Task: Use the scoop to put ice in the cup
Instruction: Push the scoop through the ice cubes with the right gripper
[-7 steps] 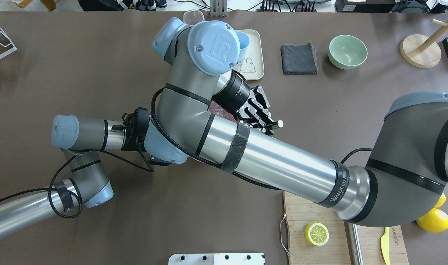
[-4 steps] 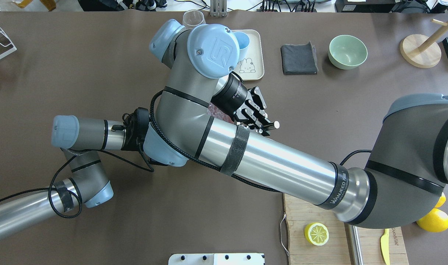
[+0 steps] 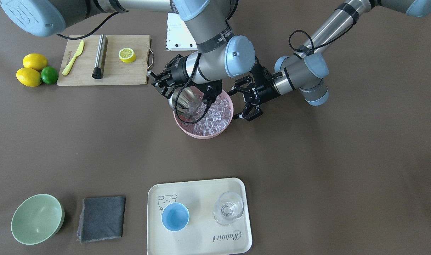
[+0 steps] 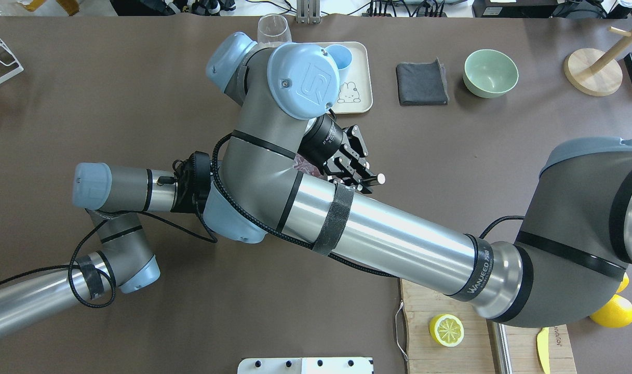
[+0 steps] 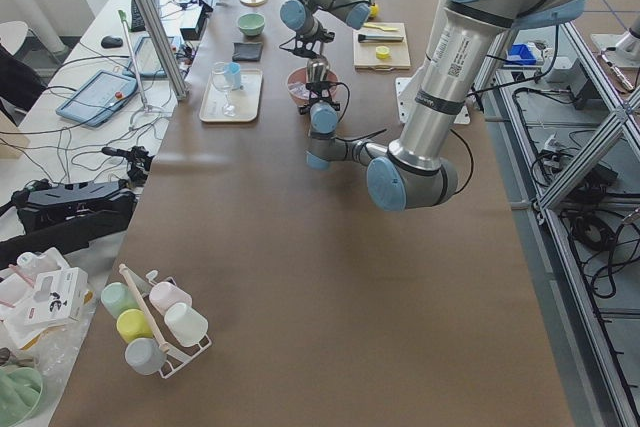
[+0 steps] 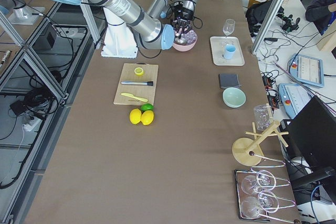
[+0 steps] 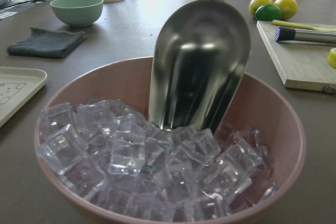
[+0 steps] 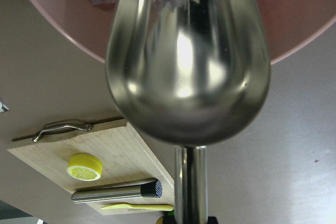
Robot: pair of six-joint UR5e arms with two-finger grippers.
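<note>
Nearest the front camera, we log the cream tray (image 3: 201,200). The cup (image 3: 175,216) stands on it mouth up, its blue inside bare, with a clear glass (image 3: 228,208) beside it on the same tray. Off the tray's cup side lie a grey cloth (image 3: 101,218) and then a pale green bowl (image 3: 37,219). The cup is well apart from the ice (image 3: 215,118).

Mid-table, the ice fills a pink bowl (image 3: 201,135). The scoop (image 3: 185,102) stands steeply in this bowl. Its front edge is pushed into the cubes on the side toward the right arm, and its handle rises up and out over the rim. From the left wrist we see the trough facing us, bare metal above the ice line.

The right gripper (image 3: 161,85) has its fingers clamped on the scoop's handle; overhead, the handle's end pokes out past them. The left gripper (image 3: 238,103) has its fingers apart, just beside the bowl's opposite rim. We cannot tell whether they touch it.

Farthest is the cutting board (image 3: 130,76), carrying a lemon half (image 3: 126,55), a steel rod (image 3: 100,56) and a yellow knife (image 3: 73,56). Two lemons (image 3: 29,77) and a lime (image 3: 49,75) sit beside it.
</note>
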